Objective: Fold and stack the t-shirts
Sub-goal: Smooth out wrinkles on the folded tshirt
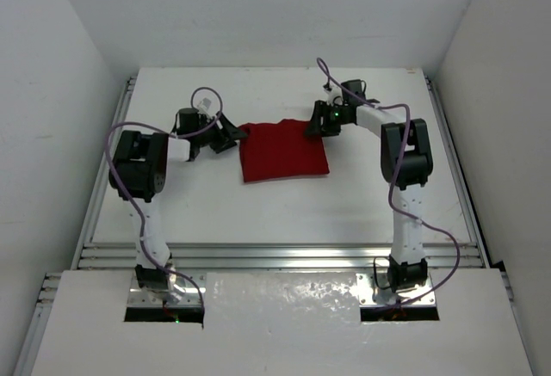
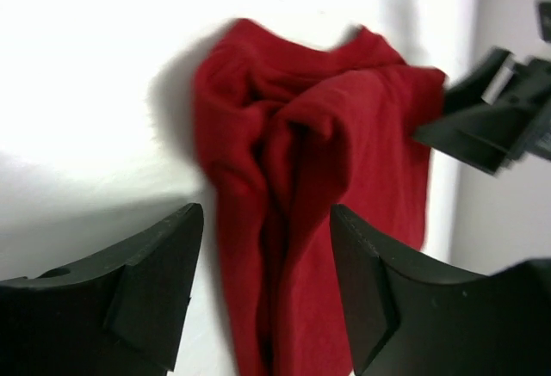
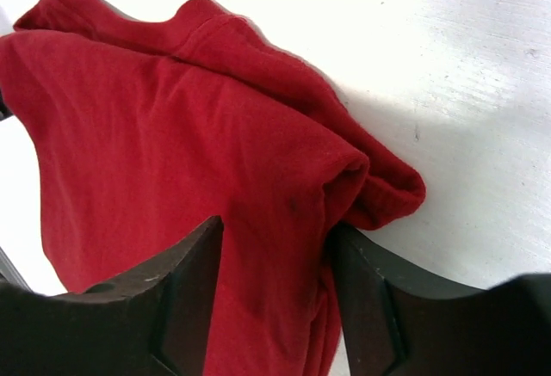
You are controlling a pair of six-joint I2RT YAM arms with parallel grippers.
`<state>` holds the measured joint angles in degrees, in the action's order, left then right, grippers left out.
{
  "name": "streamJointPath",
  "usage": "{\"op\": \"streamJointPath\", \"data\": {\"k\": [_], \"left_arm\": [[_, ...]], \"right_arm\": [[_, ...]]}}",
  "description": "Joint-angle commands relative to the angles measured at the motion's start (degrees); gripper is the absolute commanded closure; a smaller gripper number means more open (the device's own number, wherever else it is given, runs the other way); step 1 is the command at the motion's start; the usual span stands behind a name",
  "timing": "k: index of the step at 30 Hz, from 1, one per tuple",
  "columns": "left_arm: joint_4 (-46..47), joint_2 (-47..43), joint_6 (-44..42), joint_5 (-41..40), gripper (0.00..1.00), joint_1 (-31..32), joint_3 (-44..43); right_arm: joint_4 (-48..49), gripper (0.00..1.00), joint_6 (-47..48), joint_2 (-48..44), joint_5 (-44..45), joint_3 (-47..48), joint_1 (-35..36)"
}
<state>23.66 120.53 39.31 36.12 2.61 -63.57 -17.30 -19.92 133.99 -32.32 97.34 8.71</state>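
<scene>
A dark red t-shirt (image 1: pixel 284 151) lies folded into a rough rectangle on the white table (image 1: pixel 362 208), between the two arms. My left gripper (image 1: pixel 231 138) sits at its left edge. In the left wrist view the left gripper (image 2: pixel 265 221) is open, its jaws standing either side of a bunched ridge of the t-shirt (image 2: pixel 301 135) without pinching it. My right gripper (image 1: pixel 314 128) is at the shirt's far right corner. Its wrist view shows the right gripper (image 3: pixel 277 238) open astride a rolled fold of the t-shirt (image 3: pixel 172 135), the right finger (image 3: pixel 379 298) just touching the cloth.
Metal rails (image 1: pixel 275 255) run along the table's front edge and both sides. White walls close in on the left, right and back. The right gripper's black fingers (image 2: pixel 491 126) show at the right of the left wrist view.
</scene>
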Motion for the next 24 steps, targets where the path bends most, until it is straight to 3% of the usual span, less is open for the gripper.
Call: {"op": "streamJointPath", "data": {"k": [1, 4, 9, 17, 20, 24], "left_arm": [[-4.42, -6.18, -3.10, -10.01, 0.41, -0.41, 3.62], [-4.23, -6.45, -2.83, -11.16, 0.46, -0.41, 2.84], [-3.53, -4.17, -4.14, -4.66, 0.40, 1.25, -1.71], [-3.00, 1.98, -4.77, 3.96, 0.33, 1.52, -8.49], [-7.30, 4.97, -5.73, 2.91, 0.34, 1.52, -11.48], [-8.72, 2.53, -7.40, -1.57, 0.38, 1.52, -8.78]], "right_arm": [[1.57, 0.44, 0.06, -2.68, 0.49, -1.97, -0.62], [1.74, 0.37, -0.38, -3.56, 2.08, -2.42, -1.06], [-0.36, 0.21, -0.38, -1.37, 3.66, 0.56, -1.59], [-0.98, 0.23, -0.38, 0.83, 2.87, 2.68, -1.59], [-0.63, 0.23, -0.56, 0.74, 2.35, 2.51, -1.50], [-0.46, 0.23, -0.64, 0.30, 2.26, 2.07, -1.59]]}}
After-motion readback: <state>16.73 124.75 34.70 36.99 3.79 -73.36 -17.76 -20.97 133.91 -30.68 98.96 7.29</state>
